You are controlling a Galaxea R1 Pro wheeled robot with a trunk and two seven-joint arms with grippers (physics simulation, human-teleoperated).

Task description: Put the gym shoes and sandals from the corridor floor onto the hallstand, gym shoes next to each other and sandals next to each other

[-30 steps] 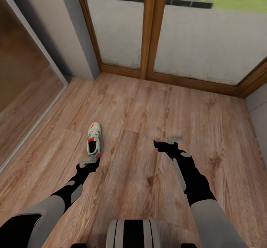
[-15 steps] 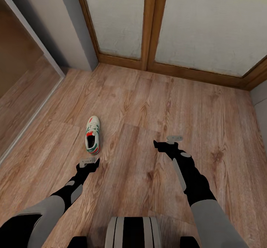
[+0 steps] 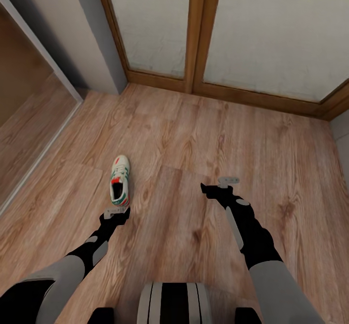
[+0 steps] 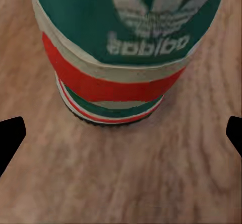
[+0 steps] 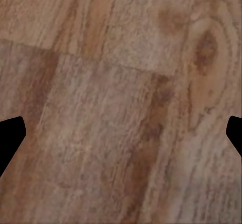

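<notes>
One gym shoe [image 3: 119, 180] lies on the corridor floor [image 3: 184, 135], cream-white with green stripes and a red heel patch, toe pointing away from me. My left gripper [image 3: 116, 212] hovers just behind its heel, open and apart from it. In the left wrist view the shoe's heel [image 4: 126, 48] lies ahead of the left gripper [image 4: 121, 138], between the lines of the spread fingertips [image 4: 10, 138]. My right gripper [image 3: 218, 184] hangs open over bare planks [image 5: 121, 83], nothing between its fingers. The other gym shoe, the two sandals and the hallstand are out of view.
Glass doors in a wooden frame [image 3: 198, 33] close off the far side. A grey wall corner [image 3: 92, 38] and a reflective sliding panel [image 3: 24, 105] run along the left. A wall edge [image 3: 341, 139] shows at the right.
The whole picture has shifted, so the camera moved. The shoe's heel now sits slightly closer to my left gripper than a second ago. Both arms hold the same pose.
</notes>
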